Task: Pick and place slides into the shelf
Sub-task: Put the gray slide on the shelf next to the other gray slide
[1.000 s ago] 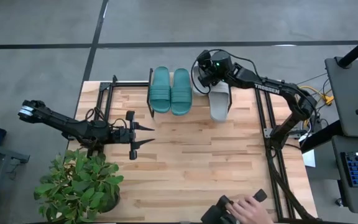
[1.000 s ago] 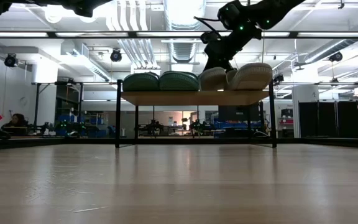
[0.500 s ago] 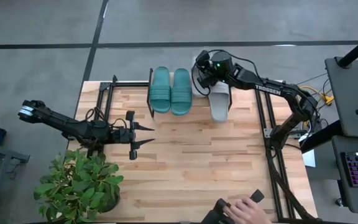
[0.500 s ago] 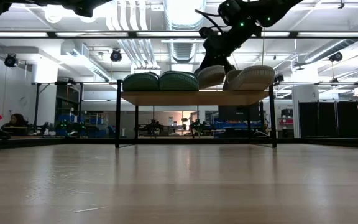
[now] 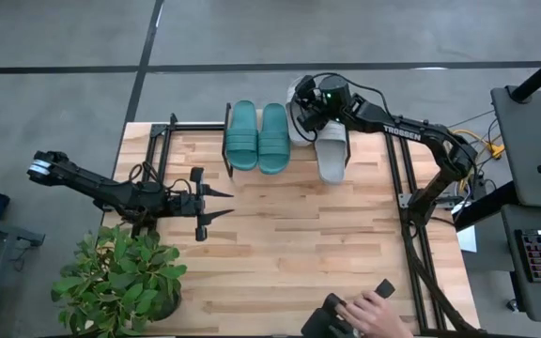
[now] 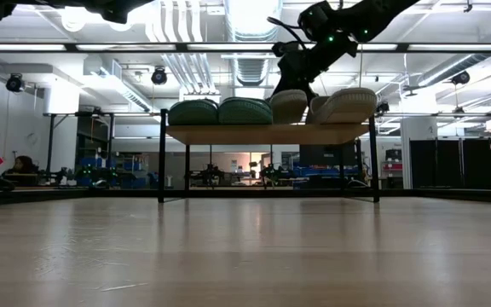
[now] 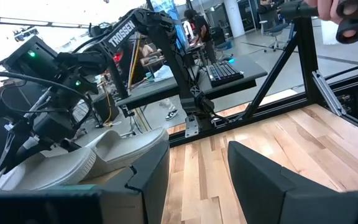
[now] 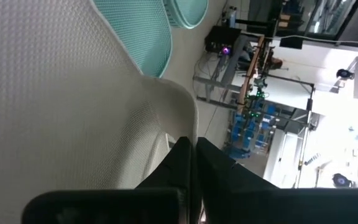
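The shelf (image 5: 195, 125) stands at the far edge of the table (image 5: 289, 244); on it the two green slides (image 5: 257, 137) lie side by side, and just beside them a grey slide (image 5: 333, 156) lies flat; the last grey slide (image 6: 289, 106) sits between that one and the green pair, its near end tilted slightly above the plank in the low view; the right gripper (image 5: 308, 111) is over the shelf with its fingers (image 8: 185, 163) pinched on that slide's edge, the two tips nearly meeting through the rubber; the left gripper (image 5: 216, 203) waits over the table well short of the shelf, fingers spread and empty; the slide looks light and soft, likely to flex and sag when held by one end, so its rubber should grip well; a hold on the sole's rim or across the wide strap seems surest, since a thin pinch may let it swing; a person's hand (image 5: 376, 312) rests at the table's near edge
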### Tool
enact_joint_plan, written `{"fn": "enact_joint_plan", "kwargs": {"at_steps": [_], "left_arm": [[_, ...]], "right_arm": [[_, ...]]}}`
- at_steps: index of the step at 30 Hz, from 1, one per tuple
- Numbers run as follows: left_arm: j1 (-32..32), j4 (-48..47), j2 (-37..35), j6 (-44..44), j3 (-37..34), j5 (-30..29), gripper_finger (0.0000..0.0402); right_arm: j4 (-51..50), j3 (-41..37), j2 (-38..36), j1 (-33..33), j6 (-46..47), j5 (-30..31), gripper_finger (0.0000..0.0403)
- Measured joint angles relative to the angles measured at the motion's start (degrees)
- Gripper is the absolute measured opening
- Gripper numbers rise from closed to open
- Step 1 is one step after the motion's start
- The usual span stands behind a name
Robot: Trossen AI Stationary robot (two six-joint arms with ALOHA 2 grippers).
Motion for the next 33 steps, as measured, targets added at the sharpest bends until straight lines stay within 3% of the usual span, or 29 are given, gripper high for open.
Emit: {"fn": "enact_joint_plan", "kwargs": {"at_steps": [18, 29, 33], "left_arm": [[0.0, 0.0, 0.0, 0.5, 0.0, -0.2, 0.0149], [0.0, 0.0, 0.0, 0.5, 0.0, -0.4, 0.0149], [0.0, 0.1, 0.0, 0.5, 0.0, -0.4, 0.0149]], "right_arm": [[-5.1, -0.3, 0.1, 0.0, -0.5, 1.8, 0.0008], [-5.3, 1.3, 0.1, 0.7, 0.0, -0.8, 0.0008], [-6.7, 2.4, 0.1, 1.0, 5.0, -2.6, 0.0008]]}}
